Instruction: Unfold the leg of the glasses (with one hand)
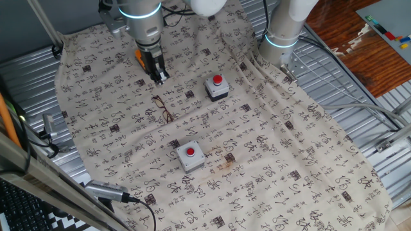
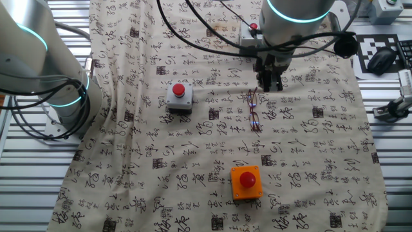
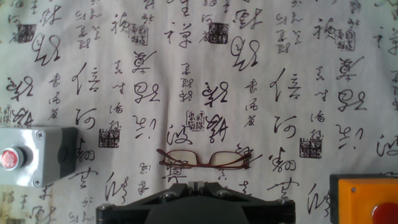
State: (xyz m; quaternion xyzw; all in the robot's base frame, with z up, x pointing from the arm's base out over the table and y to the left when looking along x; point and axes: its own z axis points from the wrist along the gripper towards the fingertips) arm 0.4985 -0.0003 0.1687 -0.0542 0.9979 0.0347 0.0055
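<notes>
Black and two-fingered, the gripper [image 1: 160,78] is held well above the worktop with its fingertips drawn nearly together and nothing between them, presumably so that a thin temple can be nudged or pinched. Directly beyond it, at about five o'clock in one fixed view, the small reddish-brown wire-framed glasses [image 1: 163,108] lie folded flat on the cream cloth printed with black characters [image 1: 270,154], untouched. Farther out, two grey button boxes with red caps [image 1: 216,88] and an orange button box [image 2: 246,182] sit well apart from the approach.
</notes>
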